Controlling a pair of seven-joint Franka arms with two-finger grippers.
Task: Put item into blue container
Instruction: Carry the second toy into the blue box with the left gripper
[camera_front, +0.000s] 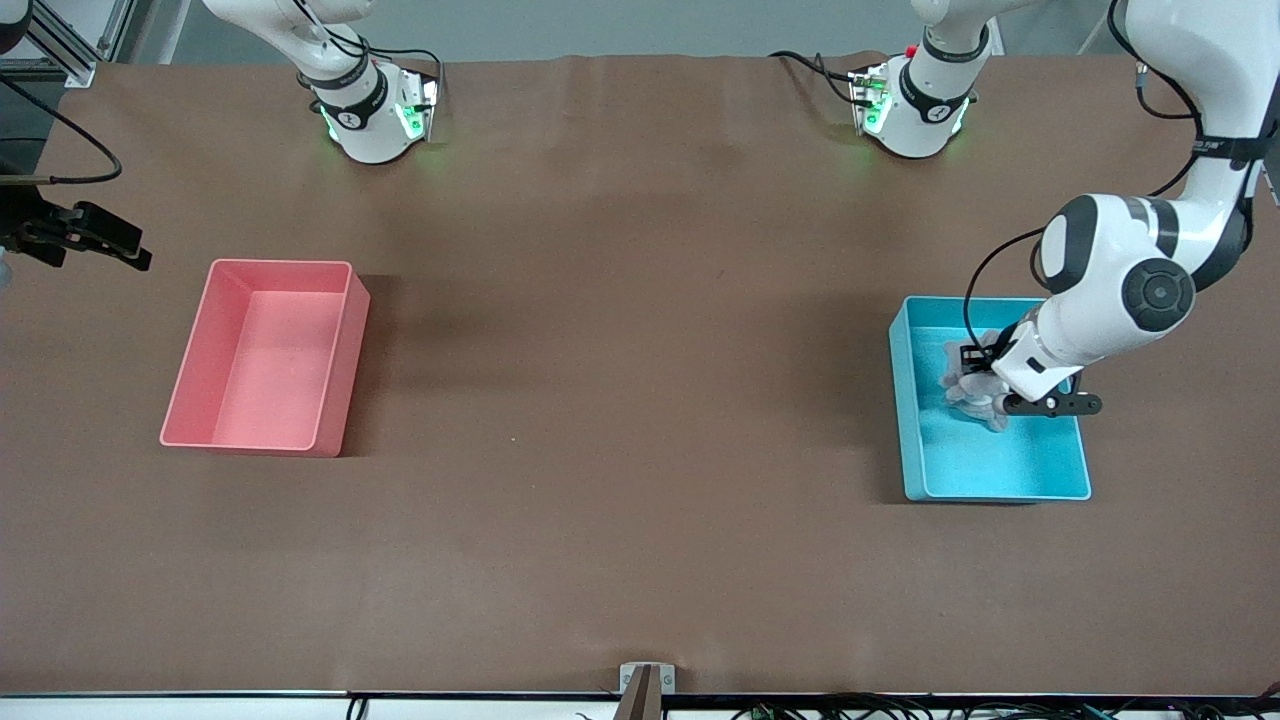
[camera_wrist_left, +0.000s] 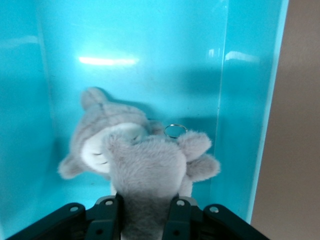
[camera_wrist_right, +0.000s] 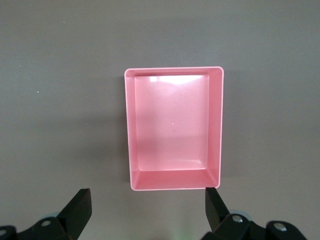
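The light blue container stands toward the left arm's end of the table. My left gripper is down inside it, opening around a grey and white plush toy. In the left wrist view the plush toy fills the space between the fingers of the left gripper, with the blue container's walls around it and a small metal ring on the toy. I cannot tell whether the toy touches the floor. My right gripper waits open and holds nothing over the table.
A pink bin of like size stands toward the right arm's end of the table, with nothing in it. The right wrist view looks down on this pink bin, past the right gripper. Brown tabletop lies between the two bins.
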